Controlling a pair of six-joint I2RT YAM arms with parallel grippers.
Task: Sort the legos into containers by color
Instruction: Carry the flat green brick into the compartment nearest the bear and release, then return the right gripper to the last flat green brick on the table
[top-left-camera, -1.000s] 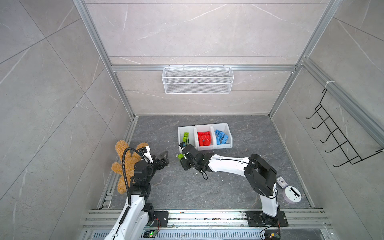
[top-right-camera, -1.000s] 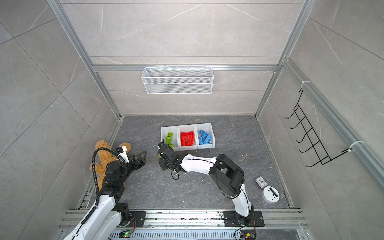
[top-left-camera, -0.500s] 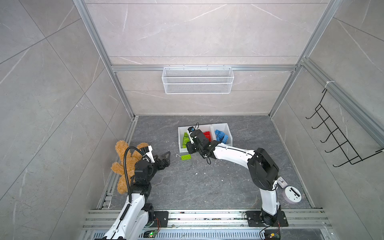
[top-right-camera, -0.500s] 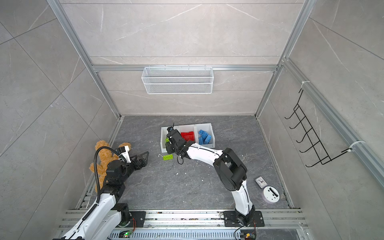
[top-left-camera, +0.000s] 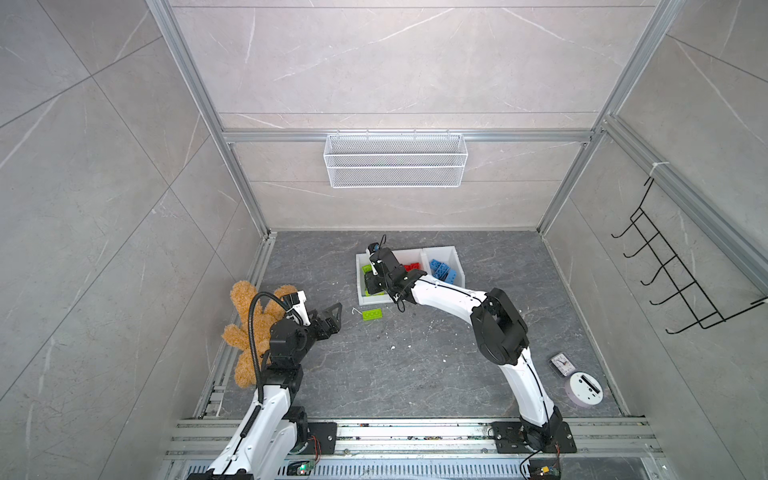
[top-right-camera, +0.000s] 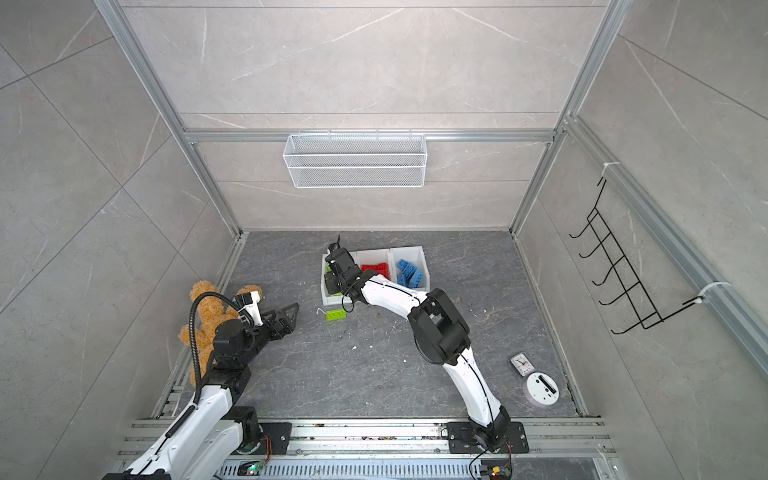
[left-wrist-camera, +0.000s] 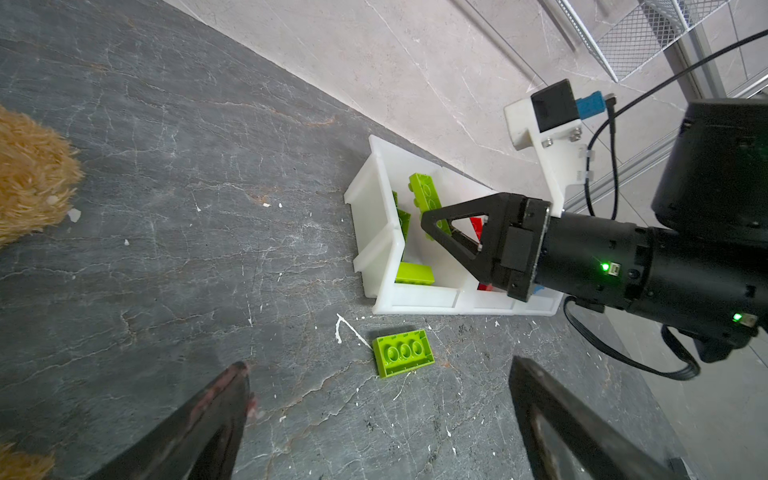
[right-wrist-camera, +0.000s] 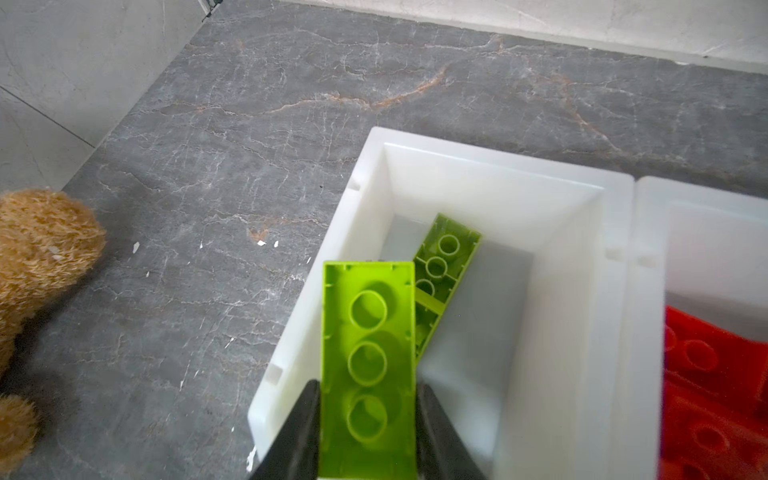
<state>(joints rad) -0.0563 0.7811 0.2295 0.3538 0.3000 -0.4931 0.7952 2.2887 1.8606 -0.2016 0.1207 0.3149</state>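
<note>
Sorting is nearly done. The red bricks (top-right-camera: 376, 268) and blue bricks (top-right-camera: 409, 272) lie in their own bins, and several green ones are in the green bin (right-wrist-camera: 415, 143). Two green pieces appear to be left, though the arm may hide others in the top views.

The right claw (right-wrist-camera: 369, 399) is closed tight on one of them. This held brick (right-wrist-camera: 369, 328) is pinched by its long sides, hollow underside facing the wrist camera, and juts forward over the green bin's side wall, above a binned green brick (right-wrist-camera: 446, 266) just past its tip.

The loose brick (left-wrist-camera: 402, 352) lies on the floor (left-wrist-camera: 166, 208) on the near side of that claw, just outside the bin's front lip. The left claw (top-left-camera: 332, 320) is spread wide and empty, short of the loose brick.
</note>
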